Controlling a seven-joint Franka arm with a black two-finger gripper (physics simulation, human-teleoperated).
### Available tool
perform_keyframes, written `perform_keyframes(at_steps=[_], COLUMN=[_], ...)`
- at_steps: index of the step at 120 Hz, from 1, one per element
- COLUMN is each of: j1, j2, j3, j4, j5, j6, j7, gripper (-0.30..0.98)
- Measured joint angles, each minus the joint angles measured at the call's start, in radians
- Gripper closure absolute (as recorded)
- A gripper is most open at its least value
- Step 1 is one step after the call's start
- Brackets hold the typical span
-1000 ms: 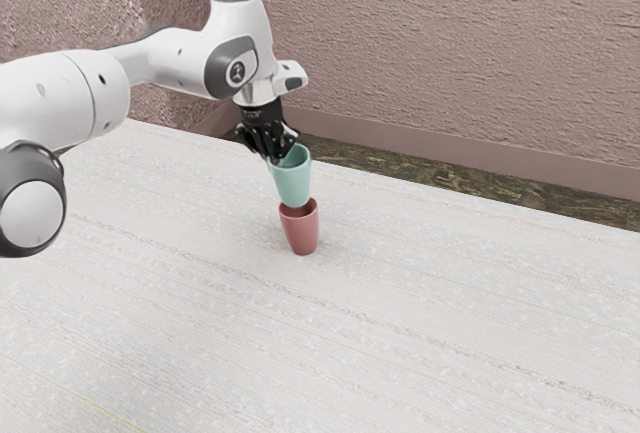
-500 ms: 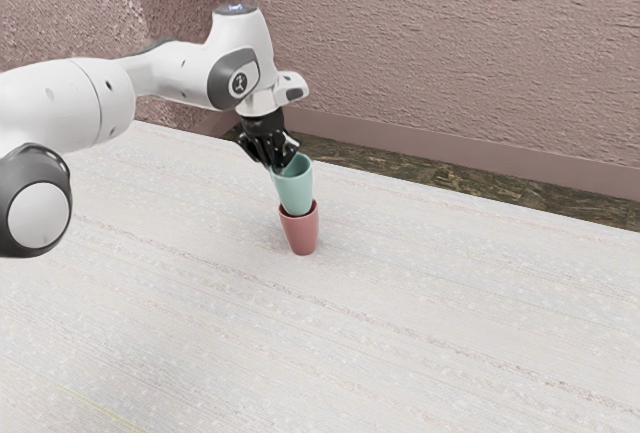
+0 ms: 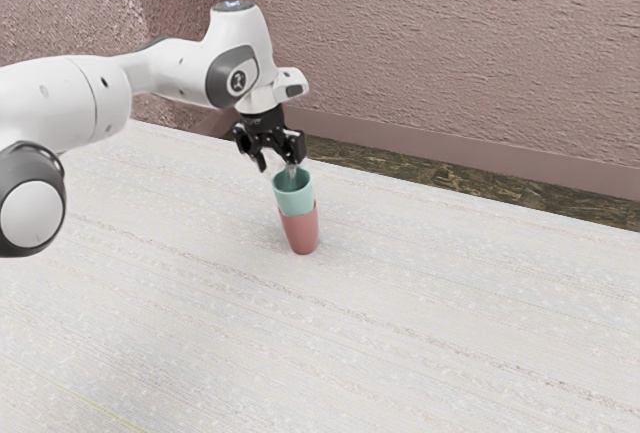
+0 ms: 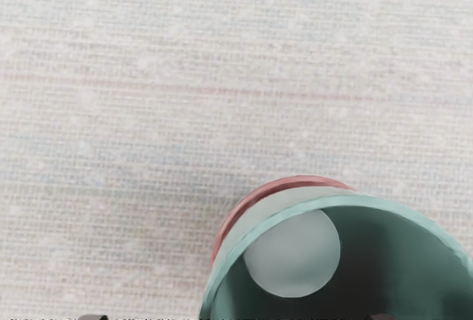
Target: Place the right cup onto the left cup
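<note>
Teal over dull red: two cups, one nested in the other, on the pale table. The teal cup sits with its lower part down inside the red cup, upper part and rim standing clear, mouth up. The red cup stands on its base on the tabletop, towards the far side and a little left of centre in the exterior view.

Gripper: just above the teal cup, slightly to the exterior view's left. Jaws wide, holding nothing. One finger hangs outside the cup, on the left; the other is over its mouth. The cup's near-left rim lies below the gap between them.

Arm: white with dark grey joint covers, reaching in from the exterior view's left.

From the wrist: the teal cup's round, pale inner bottom, shaded green walls around it. A thin crescent of red rim curves round the outside of the teal wall. Tabletop grain runs in faint streaks, one pinkish.

Far side: a strip of dark, mottled floor beyond the table edge, then a rough pinkish-brown wall with a smooth skirting.
</note>
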Motion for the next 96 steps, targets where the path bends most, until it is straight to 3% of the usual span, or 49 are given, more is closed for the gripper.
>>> perform_keyframes(at_steps=[34, 96], j1=[-0.023, -0.100], j2=[-0.165, -0.498], j3=[0.005, 0.029], j4=[-0.132, -0.385], j5=[-0.004, 0.068], j6=[-0.004, -0.115], j7=[0.002, 0.020], gripper=[0.06, 0.01])
